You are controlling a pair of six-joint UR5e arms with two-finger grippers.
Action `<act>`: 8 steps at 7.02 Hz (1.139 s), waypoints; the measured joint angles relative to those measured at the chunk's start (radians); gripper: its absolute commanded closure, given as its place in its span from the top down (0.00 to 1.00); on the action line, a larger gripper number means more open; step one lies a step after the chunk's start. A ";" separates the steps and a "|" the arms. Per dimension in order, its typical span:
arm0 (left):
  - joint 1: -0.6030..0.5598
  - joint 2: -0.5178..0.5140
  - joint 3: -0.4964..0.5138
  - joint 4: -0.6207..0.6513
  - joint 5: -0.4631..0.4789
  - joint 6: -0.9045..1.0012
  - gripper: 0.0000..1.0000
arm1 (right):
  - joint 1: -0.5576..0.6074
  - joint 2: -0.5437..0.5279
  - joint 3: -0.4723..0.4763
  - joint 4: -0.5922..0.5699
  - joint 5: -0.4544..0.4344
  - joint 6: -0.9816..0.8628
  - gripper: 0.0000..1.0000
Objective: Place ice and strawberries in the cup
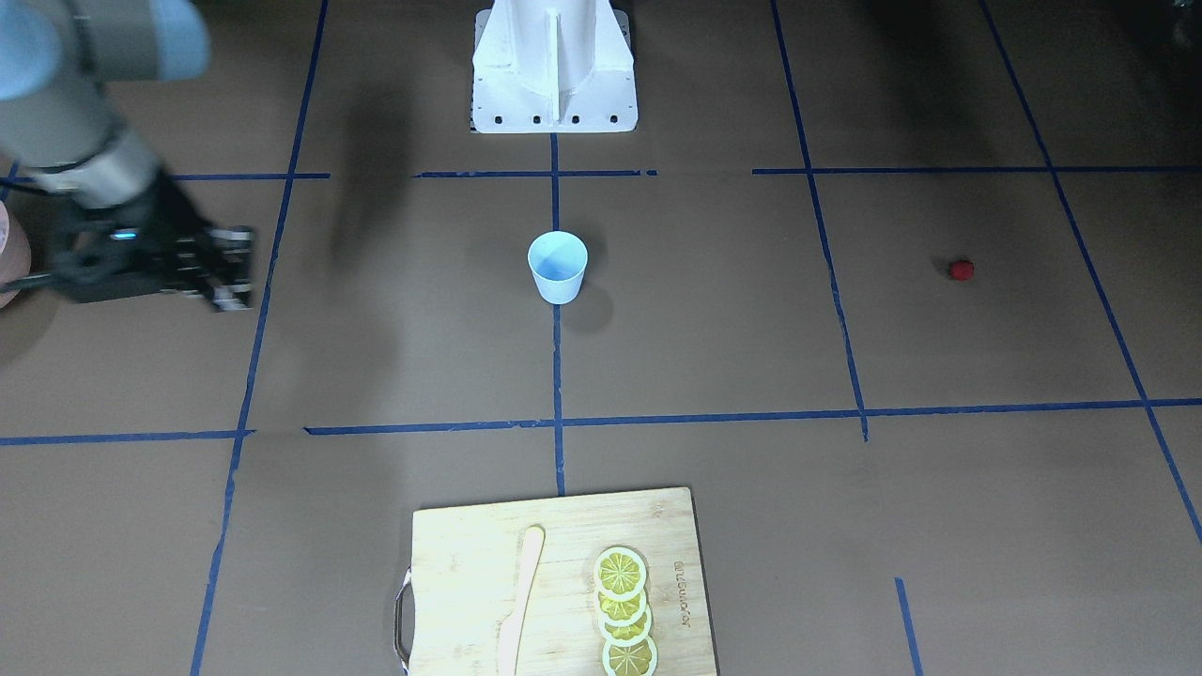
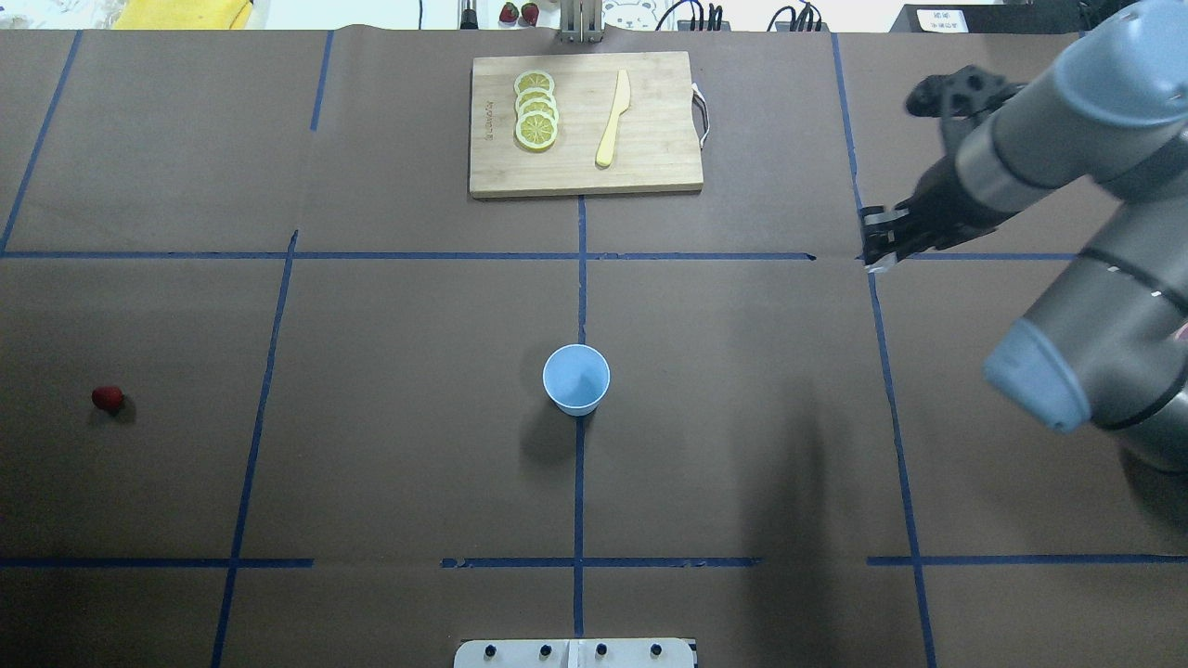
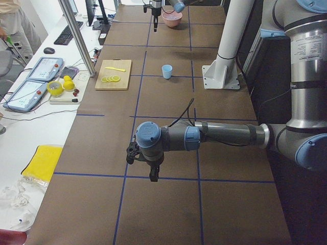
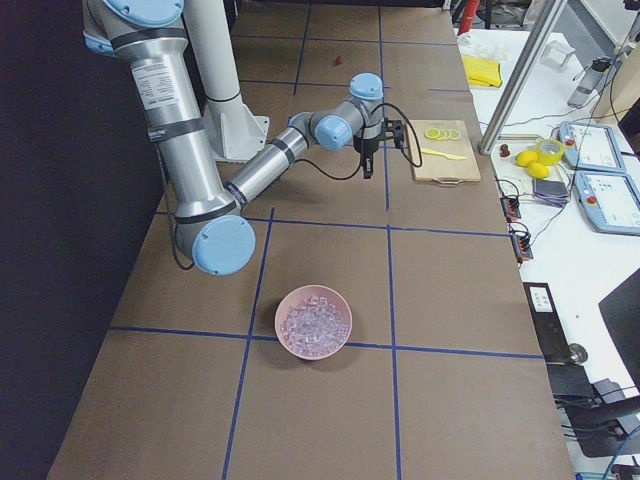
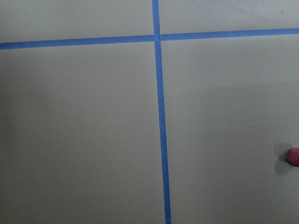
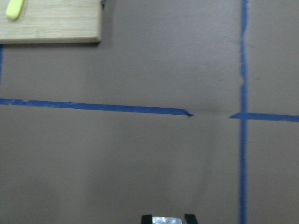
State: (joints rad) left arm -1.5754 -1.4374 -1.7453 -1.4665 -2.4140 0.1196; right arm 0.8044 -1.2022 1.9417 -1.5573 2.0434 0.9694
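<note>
The light blue cup (image 2: 576, 378) stands upright at the table's middle. A red strawberry (image 2: 108, 399) lies far off on the robot's left side, and shows at the right edge of the left wrist view (image 5: 293, 157). Ice (image 4: 314, 322) fills a pink bowl (image 4: 279, 322) at the right end. My right gripper (image 2: 877, 250) hovers well to the right of the cup and beyond it. In the right wrist view it (image 6: 168, 219) is shut on a pale translucent ice piece (image 6: 168, 220). My left gripper (image 3: 153, 173) shows only in the exterior left view, so I cannot tell its state.
A wooden cutting board (image 2: 650, 172) at the far edge carries lemon slices (image 2: 536, 109) and a yellow knife (image 2: 613, 119). The white robot base (image 1: 554, 70) stands at the near edge. A person (image 3: 15, 20) and tablets are at the side bench.
</note>
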 measured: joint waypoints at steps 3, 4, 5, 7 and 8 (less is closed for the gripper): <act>0.000 0.000 0.009 0.001 0.000 0.000 1.00 | -0.269 0.251 -0.062 -0.093 -0.223 0.314 0.02; 0.000 0.000 0.013 0.002 -0.001 0.000 1.00 | -0.318 0.324 -0.106 -0.112 -0.271 0.372 0.02; 0.000 0.000 0.013 0.002 -0.001 0.000 1.00 | -0.353 0.382 -0.153 -0.119 -0.312 0.410 0.03; 0.000 0.000 0.013 0.002 -0.002 0.000 1.00 | -0.382 0.460 -0.245 -0.120 -0.350 0.434 0.07; 0.000 0.000 0.012 0.002 -0.002 0.000 1.00 | -0.387 0.467 -0.264 -0.120 -0.357 0.434 0.20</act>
State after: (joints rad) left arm -1.5754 -1.4373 -1.7328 -1.4649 -2.4160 0.1196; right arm 0.4179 -0.7350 1.6778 -1.6775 1.6866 1.4038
